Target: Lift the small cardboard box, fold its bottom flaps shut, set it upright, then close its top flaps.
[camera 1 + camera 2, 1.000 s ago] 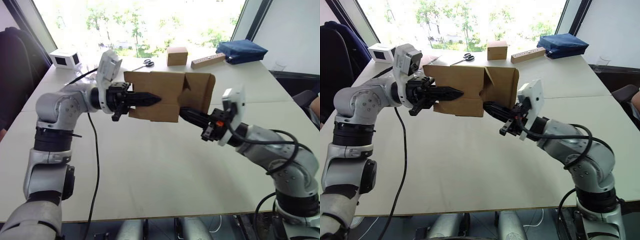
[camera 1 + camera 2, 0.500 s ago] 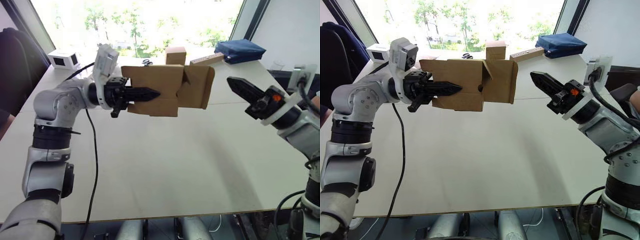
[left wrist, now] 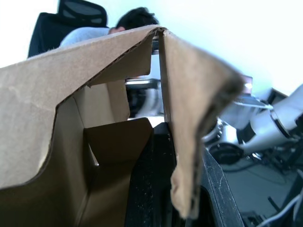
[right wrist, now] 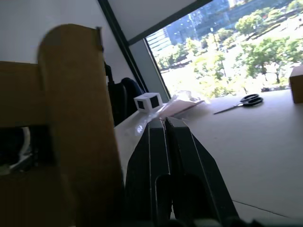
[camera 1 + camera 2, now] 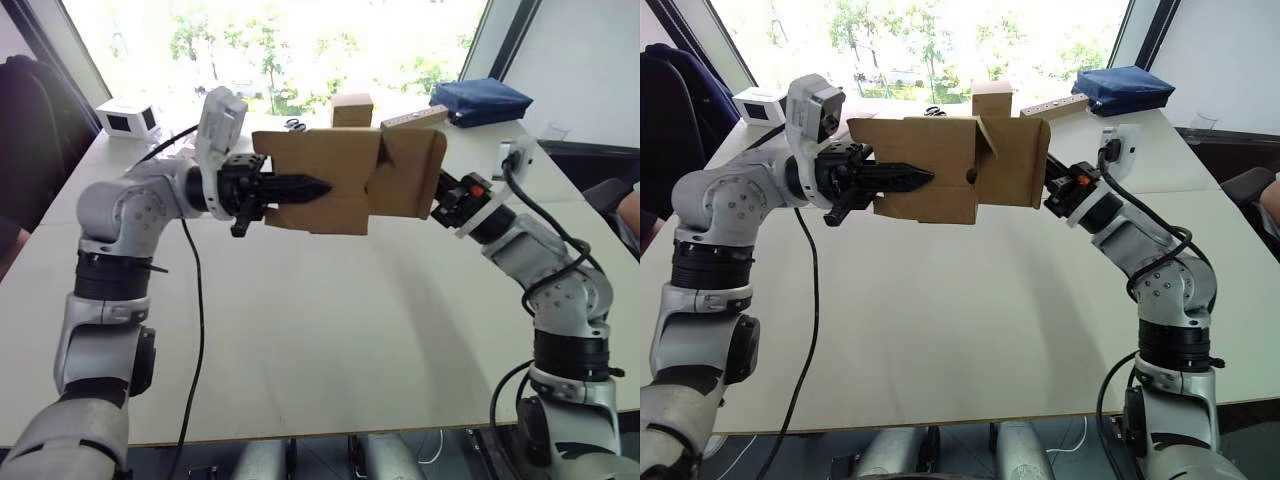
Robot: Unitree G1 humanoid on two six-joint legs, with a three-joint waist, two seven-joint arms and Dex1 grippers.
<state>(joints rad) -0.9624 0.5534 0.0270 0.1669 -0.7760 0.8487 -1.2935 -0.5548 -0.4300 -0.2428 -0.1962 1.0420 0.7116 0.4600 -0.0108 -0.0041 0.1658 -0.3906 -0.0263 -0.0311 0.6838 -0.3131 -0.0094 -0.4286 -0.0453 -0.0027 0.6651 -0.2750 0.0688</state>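
Observation:
The small cardboard box (image 5: 330, 180) hangs on its side above the table, its flaps spread open. My left gripper (image 5: 318, 185) is shut on the box's near wall, one black finger (image 3: 151, 189) inside and the wall pinched between the two. A broad flap (image 5: 415, 172) sticks out at the box's right end. My right gripper (image 4: 164, 122) is shut with nothing in it; its tips lie just behind that flap (image 4: 80, 132), hidden from the head views. Whether they touch the cardboard I cannot tell.
At the table's far edge sit another cardboard cube (image 5: 352, 108), a long wooden block (image 5: 413, 118), a blue bag (image 5: 482, 100), scissors (image 5: 295, 125) and a white cube (image 5: 125, 118). A black cable (image 5: 190, 300) trails on the left. People sit at the table's left and right sides.
My right gripper left the box's underside, swung out to the right, then came back in behind the right-hand flap. The left gripper kept hold and carried the box slightly right.

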